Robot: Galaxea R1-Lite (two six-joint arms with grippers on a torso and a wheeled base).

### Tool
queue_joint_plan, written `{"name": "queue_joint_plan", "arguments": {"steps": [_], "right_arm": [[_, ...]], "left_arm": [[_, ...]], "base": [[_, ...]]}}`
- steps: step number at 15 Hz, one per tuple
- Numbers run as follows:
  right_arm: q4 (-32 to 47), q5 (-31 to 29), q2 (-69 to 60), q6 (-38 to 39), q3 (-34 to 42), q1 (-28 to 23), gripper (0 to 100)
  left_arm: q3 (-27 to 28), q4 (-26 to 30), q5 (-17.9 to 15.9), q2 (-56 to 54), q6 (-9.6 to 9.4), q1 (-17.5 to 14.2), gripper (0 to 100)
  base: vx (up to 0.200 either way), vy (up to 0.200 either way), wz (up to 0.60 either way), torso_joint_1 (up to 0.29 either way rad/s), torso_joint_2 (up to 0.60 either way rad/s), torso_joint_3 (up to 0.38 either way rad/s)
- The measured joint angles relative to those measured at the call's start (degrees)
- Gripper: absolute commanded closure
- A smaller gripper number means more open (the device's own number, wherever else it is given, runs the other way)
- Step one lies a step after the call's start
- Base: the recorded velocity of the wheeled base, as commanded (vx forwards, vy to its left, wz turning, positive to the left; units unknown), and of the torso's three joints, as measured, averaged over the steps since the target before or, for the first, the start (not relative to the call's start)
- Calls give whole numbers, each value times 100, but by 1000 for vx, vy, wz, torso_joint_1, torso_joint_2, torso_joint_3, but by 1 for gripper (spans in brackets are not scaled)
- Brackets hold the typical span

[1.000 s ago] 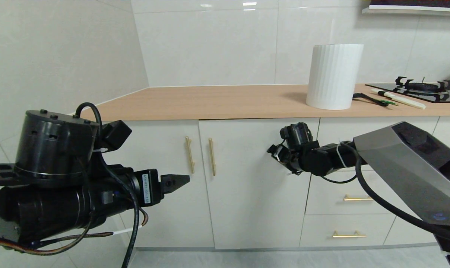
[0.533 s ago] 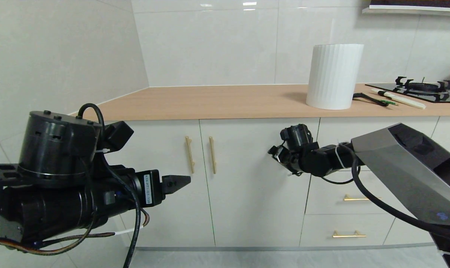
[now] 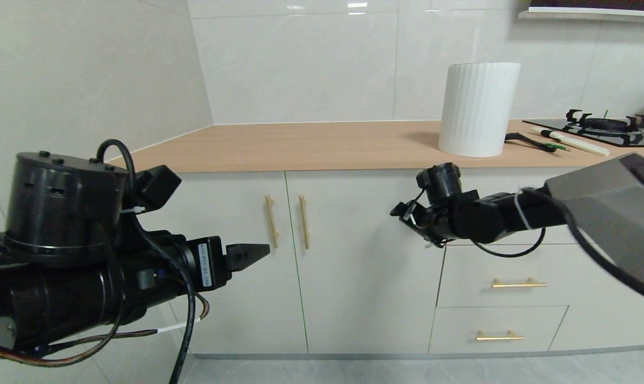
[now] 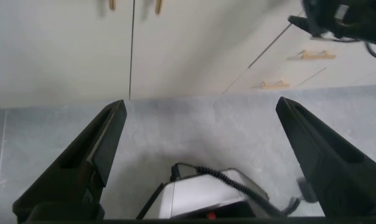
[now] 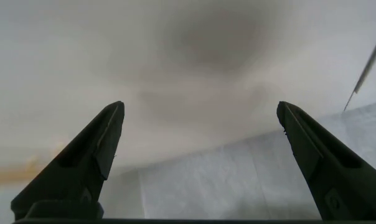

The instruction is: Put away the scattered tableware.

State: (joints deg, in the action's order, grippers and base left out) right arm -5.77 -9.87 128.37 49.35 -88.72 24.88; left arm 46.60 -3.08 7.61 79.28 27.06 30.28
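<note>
Lifted right gripper a touch, now moving, below-left of white container; left gripper farther lower-left. Both held wide open, empty. Tableware lying just right of container, untouched. Withdrawal phase; next needs pulling both arms back.

Pale glossy wall tiles are fitted behind and left of a wood-toned countertop. White cabinet doors with upright brass handles are mounted beneath it, and drawers with level brass pulls toward its right end. A black gas hob is set at the countertop's right edge. Grey floor tiles are laid below.
</note>
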Motion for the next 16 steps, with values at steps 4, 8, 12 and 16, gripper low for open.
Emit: {"name": "queue_joint_plan", "arguments": {"steps": [4, 8, 12, 16], "right_arm": [[20, 172, -2211, -775, 1549, -2, 0], [27, -173, -4860, -1779, 3429, -50, 0], [229, -523, -7652, -3101, 4752, -284, 0], [1524, -670, -10379, -4442, 5350, -866, 0]], "left_arm": [[-179, -82, 18, -797, -367, -165, 0], [-758, -74, 22, -2002, -853, -410, 0], [-1130, 551, 27, -3468, -1268, -777, 0], [-1251, 1658, 27, -5144, -1825, -1146, 0]], "base": [[0, 0, 0, 0, 0, 0], [0, 0, 0, 0, 0, 0], [0, 0, 0, 0, 0, 0], [0, 0, 0, 0, 0, 0]]}}
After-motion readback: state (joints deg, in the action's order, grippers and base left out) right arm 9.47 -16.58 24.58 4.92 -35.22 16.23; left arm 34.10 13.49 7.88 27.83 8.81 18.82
